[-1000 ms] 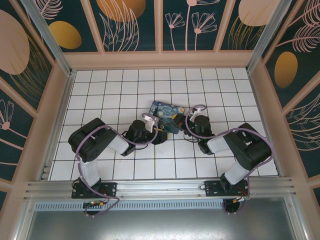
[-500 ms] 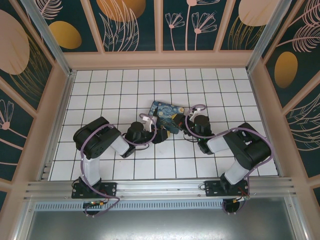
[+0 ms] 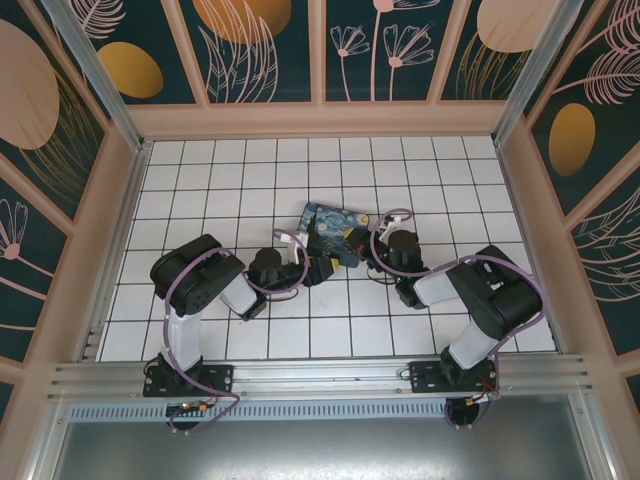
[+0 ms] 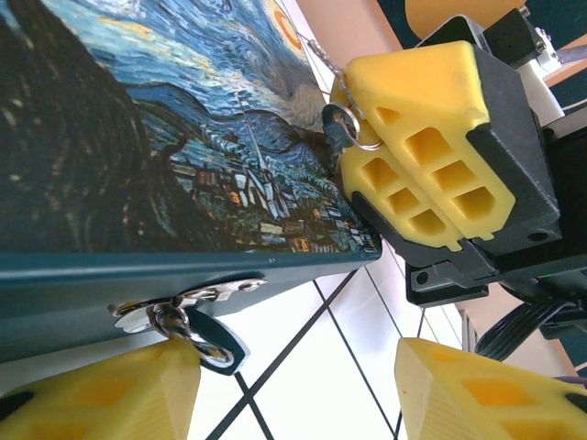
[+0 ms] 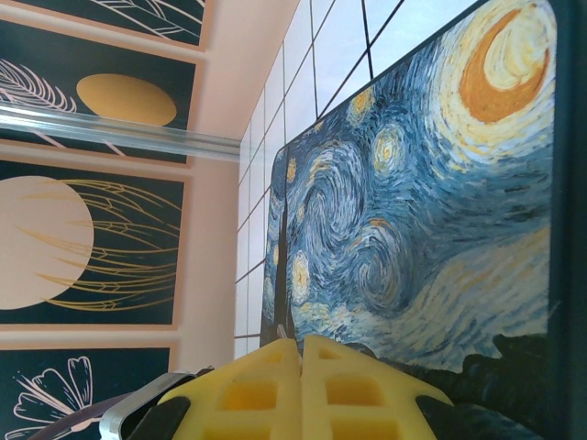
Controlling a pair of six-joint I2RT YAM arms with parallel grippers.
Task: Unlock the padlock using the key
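The padlock [image 4: 204,340], small with a silvery shackle and dark bluish body, hangs from the metal hasp [image 4: 179,300] on the near edge of the Starry Night box [image 3: 333,228]. My left gripper [image 4: 298,367] is open just in front of it, and its left finger [image 4: 101,394] touches the padlock. In the left wrist view my right gripper [image 4: 362,151] is over the box lid, shut on the key [image 4: 336,134], whose ring sticks out of the fingertips. In the right wrist view the right gripper [image 5: 300,346] has its yellow fingers pressed together above the lid.
Both grippers meet at the box in mid-floor, the left gripper [image 3: 318,268] at its near edge and the right gripper [image 3: 358,245] at its right corner. White tiled floor [image 3: 240,180] surrounds them, enclosed by peach walls [image 3: 320,120]. Purple cables [image 3: 390,218] loop over the wrists.
My left arm has raised and turned its gripper a little beside the padlock at the box's near edge. The right arm and the box have stayed put.
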